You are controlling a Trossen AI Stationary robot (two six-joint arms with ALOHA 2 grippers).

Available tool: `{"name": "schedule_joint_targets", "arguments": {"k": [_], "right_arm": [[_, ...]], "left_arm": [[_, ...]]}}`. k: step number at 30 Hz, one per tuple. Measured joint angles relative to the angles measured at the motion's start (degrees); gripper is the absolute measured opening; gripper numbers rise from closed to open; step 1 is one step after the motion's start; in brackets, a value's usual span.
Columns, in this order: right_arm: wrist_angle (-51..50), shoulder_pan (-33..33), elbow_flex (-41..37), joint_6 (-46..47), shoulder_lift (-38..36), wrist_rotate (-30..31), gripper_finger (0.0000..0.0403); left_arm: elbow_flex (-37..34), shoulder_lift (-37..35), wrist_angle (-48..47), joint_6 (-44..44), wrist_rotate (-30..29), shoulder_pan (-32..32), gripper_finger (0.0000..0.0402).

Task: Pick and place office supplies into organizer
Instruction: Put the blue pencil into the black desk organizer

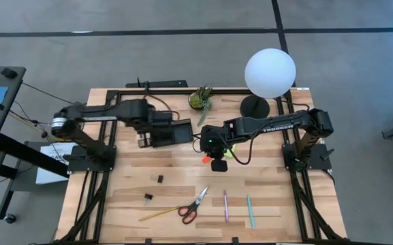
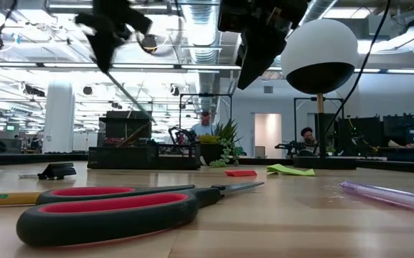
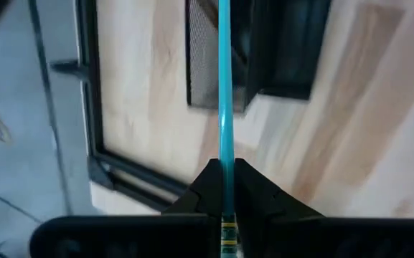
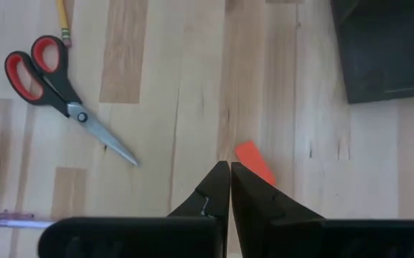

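My left gripper (image 3: pixel 225 188) is shut on a thin teal pencil (image 3: pixel 225 86) and hangs above the table beside the black mesh organizer (image 3: pixel 264 50), near the table's far left (image 1: pixel 146 136). In the low view the pencil (image 2: pixel 131 97) slants down from that gripper (image 2: pixel 110 43) toward the organizer (image 2: pixel 131 154). My right gripper (image 4: pixel 229 179) is shut and holds nothing. It hovers mid-table (image 1: pixel 218 162) over the orange eraser (image 4: pixel 253 161), which lies flat on the wood. The lime sticky pad (image 1: pixel 229 153) lies beside it. My left gripper pinches the teal pencil near one end (image 3: pixel 226 175) between its two fingers. The pencil lies along the fingers and sticks out far beyond their tips. The fingers point steeply down. The pencil is lifted clear, slanting with its free end (image 2: pixel 149 115) above the organizer.
Near the front edge lie red-handled scissors (image 1: pixel 193 204), a yellow pencil (image 1: pixel 156 214), a purple pen (image 1: pixel 225 204) and a teal pen (image 1: pixel 250 211). Two black clips (image 1: pixel 159 178) (image 1: pixel 148 197) sit at the front left. A potted plant (image 1: pixel 201 97) and a globe lamp (image 1: pixel 270 68) stand at the far edge.
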Motion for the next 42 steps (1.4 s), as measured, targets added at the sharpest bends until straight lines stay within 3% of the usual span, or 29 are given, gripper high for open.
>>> {"name": "schedule_joint_targets", "arguments": {"k": [9,22,29,33,42], "right_arm": [[-0.5,0.0,0.0,-0.4,0.0,-0.1,0.0008],[-1.8,-0.5,0.0,-1.9,0.0,-0.2,0.0009],[-7.5,-0.5,0.0,-1.5,0.0,-0.2,0.0009],[-6.5,-0.5,0.0,-1.9,0.0,-0.2,0.0008],[-5.3,-1.6,0.0,-1.7,0.0,-0.2,0.0008]], "left_arm": [[3.9,0.4,-0.1,0.7,-3.0,-0.8,0.0004],[4.3,-5.7,-0.2,-6.3,1.8,-2.4,0.0004],[-4.9,-12.8,-0.1,-13.9,7.2,-2.5,0.0004],[-10.7,-18.3,-0.4,-17.0,5.7,-3.0,0.0004],[-18.9,-18.0,0.6,-16.1,4.4,-1.5,0.0004]]}}
